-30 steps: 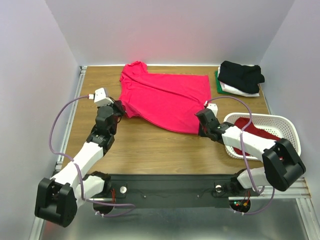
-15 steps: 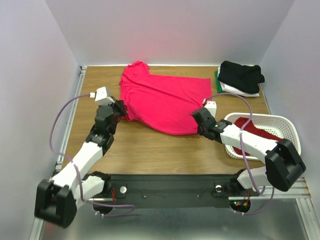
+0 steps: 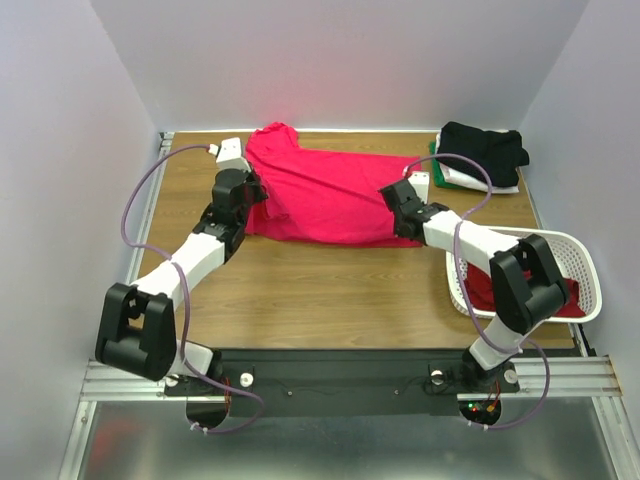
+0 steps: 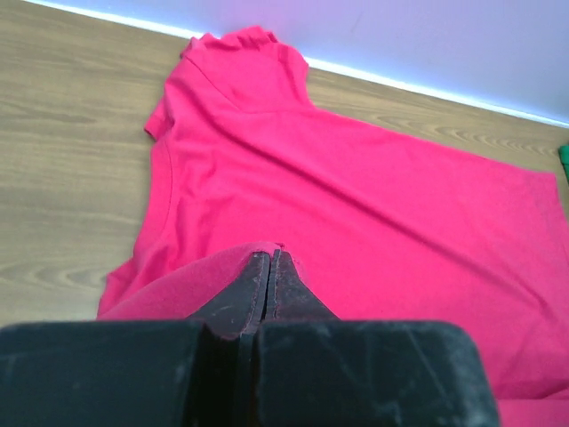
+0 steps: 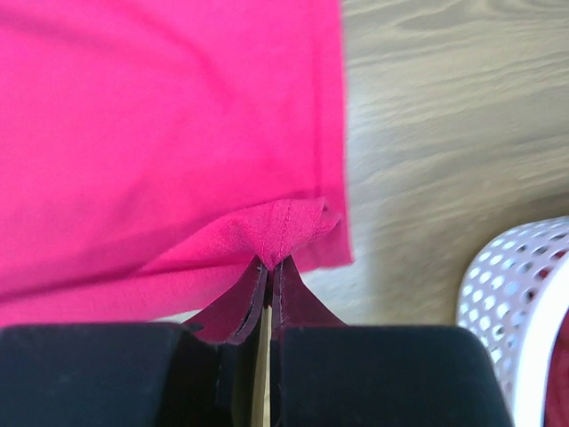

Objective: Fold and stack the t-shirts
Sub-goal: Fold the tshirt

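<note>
Pinching the near edge of the pink-red shirt (image 3: 330,195), the left fingers (image 4: 244,298) are shut tight on a bit of cloth by the sleeve side, and the right fingers (image 5: 238,313) are shut tight on the bottom corner. It lies on the far part of the table (image 3: 330,290). A black shirt (image 3: 483,150) sits on a white shirt (image 3: 482,183) and a green shirt (image 3: 437,166) at the far right. A dark red shirt (image 3: 482,290) lies in the basket (image 3: 560,245)

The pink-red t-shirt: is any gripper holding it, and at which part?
Both hold it. The left gripper pinches a fold at the near left edge of the pink-red t-shirt; the right gripper pinches its near right corner.
</note>
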